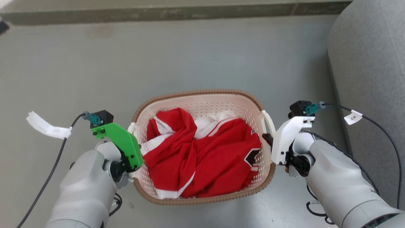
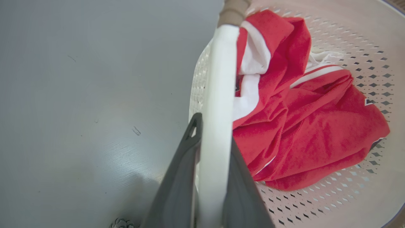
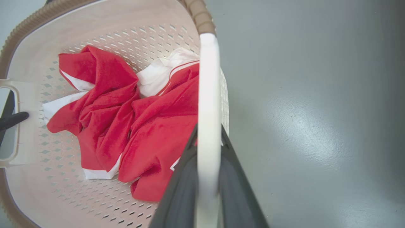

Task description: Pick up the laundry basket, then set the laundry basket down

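Note:
The laundry basket (image 1: 196, 93), cream perforated plastic with a brown woven-look rim, sits in the middle of the head view and holds a crumpled red and white garment (image 1: 202, 152). My left gripper (image 1: 136, 150), under a green mount, is at the basket's left side. The left wrist view has its two dark fingers (image 2: 180, 177) shut on the white left handle (image 2: 221, 63). My right gripper (image 1: 269, 141), under a white mount, is at the right side. Its fingers (image 3: 240, 190) are shut on the white right handle (image 3: 207, 79). Whether the basket rests on the floor or hangs above it, I cannot tell.
Grey floor (image 1: 190, 53) lies all around the basket. A grey upholstered piece of furniture (image 1: 370, 63) stands close on the right. A low ledge (image 1: 158, 12) runs along the far edge. Black cables with white tags (image 1: 47, 126) trail from both wrists.

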Controlling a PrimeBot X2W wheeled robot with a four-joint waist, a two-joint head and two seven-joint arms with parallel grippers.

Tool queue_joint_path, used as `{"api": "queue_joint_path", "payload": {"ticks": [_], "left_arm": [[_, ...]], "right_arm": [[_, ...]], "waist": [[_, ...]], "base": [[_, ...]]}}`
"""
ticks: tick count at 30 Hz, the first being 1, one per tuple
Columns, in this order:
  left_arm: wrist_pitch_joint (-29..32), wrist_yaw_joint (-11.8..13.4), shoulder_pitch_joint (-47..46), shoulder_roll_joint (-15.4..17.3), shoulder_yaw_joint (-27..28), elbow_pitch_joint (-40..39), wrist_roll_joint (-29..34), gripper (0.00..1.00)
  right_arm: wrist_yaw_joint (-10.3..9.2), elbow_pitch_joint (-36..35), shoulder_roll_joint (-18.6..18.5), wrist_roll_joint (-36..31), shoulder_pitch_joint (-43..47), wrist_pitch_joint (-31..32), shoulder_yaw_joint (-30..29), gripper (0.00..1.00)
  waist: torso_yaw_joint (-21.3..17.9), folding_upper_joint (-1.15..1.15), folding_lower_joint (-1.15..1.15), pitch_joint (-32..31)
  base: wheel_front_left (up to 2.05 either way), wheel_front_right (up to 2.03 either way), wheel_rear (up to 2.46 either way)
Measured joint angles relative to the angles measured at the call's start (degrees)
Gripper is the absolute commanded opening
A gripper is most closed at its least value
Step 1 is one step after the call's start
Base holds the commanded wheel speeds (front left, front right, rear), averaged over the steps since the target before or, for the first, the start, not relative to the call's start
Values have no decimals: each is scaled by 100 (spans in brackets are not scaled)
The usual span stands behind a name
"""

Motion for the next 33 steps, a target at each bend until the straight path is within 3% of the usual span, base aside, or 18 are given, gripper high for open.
{"api": "queue_joint_path", "payload": {"ticks": [33], "left_arm": [[770, 0, 594, 1, -209, 297, -327, 0]], "right_arm": [[-5, 156, 19, 603, 570, 748, 346, 0]], "waist": [[-84, 0, 0, -1373]], "base": [[0, 0, 0]]}}
